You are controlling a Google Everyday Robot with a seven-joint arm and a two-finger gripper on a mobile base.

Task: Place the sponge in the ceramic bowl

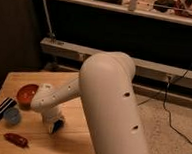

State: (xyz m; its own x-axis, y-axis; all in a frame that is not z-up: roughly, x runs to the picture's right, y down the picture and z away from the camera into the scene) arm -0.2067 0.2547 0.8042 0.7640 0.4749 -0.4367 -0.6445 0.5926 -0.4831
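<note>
The ceramic bowl (24,92) is reddish-brown and glossy, and it sits on the wooden table (75,132) at the left. My white arm bends down in front of it. The gripper (54,127) is low over the table, to the right of the bowl and a little nearer the camera. A small dark blue block, the sponge (59,126), shows at the gripper's tip. The arm hides most of the gripper and part of the sponge. The sponge is outside the bowl.
A light blue cup (12,116) stands in front of the bowl. A dark striped flat object (0,109) lies at the table's left edge, and a dark red elongated object (16,139) lies near the front. Dark shelving and a metal rail stand behind the table.
</note>
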